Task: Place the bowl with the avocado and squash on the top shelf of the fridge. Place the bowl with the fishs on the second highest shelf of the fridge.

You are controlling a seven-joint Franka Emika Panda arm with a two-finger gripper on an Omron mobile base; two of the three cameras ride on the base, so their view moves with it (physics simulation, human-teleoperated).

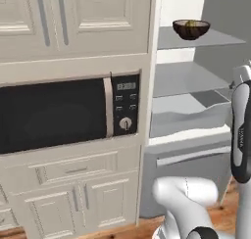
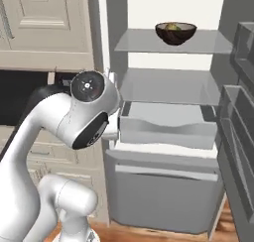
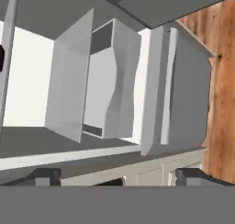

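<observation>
One dark brown wooden-looking bowl with a pale tan inside (image 1: 191,29) sits on the top grey shelf (image 1: 215,38) of the open fridge (image 2: 168,112), near the shelf's front edge in the left base view, and holds a yellow-green ribbed squash (image 2: 172,27); the avocado cannot be made out beside it. The second shelf (image 2: 168,87) below is a flat grey plate, and under it a pale grey drawer with a wavy front (image 2: 166,129) sits pushed in. Left of the fridge, a black-fronted microwave with a round knob (image 1: 63,113) is set into cream panelled cabinets (image 1: 73,17). In the hand view the two-finger gripper (image 3: 118,175) shows its dark fingertips (image 3: 43,176) set far apart at the bottom corners, released and grasping nothing, with the camera rolled sideways toward the fridge interior and the wooden floor (image 3: 222,81).
</observation>
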